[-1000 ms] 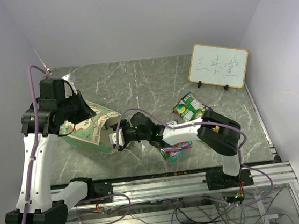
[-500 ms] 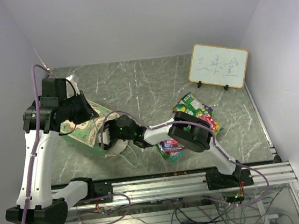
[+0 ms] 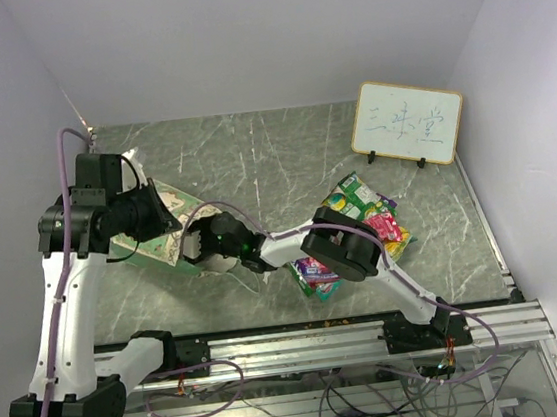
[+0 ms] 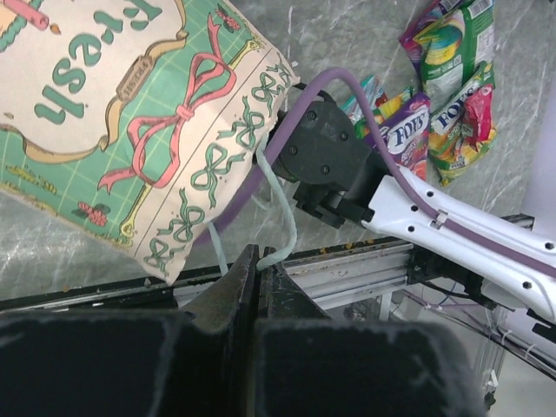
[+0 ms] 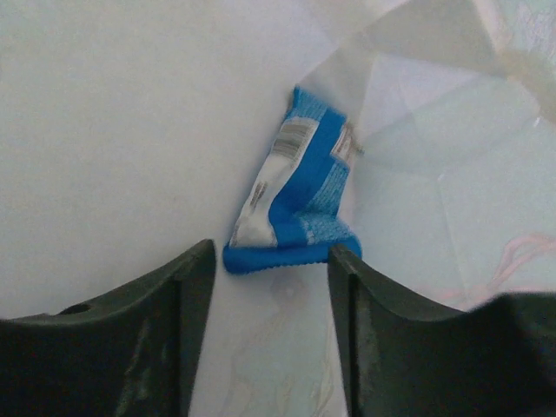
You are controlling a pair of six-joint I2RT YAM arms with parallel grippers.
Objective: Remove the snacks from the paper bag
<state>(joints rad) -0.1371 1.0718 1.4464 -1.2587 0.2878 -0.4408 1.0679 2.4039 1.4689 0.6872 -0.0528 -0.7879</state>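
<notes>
While shut left jaws hold the mint-green paper bag (image 4: 104, 130), open right jaws inside should next grab the shiny blue-and-white packet (image 5: 294, 187) just ahead.

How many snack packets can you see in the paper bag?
1: a blue packet lies inside the paper bag, on its pale lining, just ahead of the right gripper; more may be hidden.

The mint-green paper bag (image 4: 130, 130) is matt printed paper with thin white string handles (image 4: 282, 217); its cream inside looks smooth and softly creased. The blue-and-white packet (image 5: 295, 195) in it is glossy, crinkled film, like the bright candy packets (image 4: 452, 87) at upper right. The grey-green table (image 3: 252, 151) has a polished, veined stone look.
</notes>
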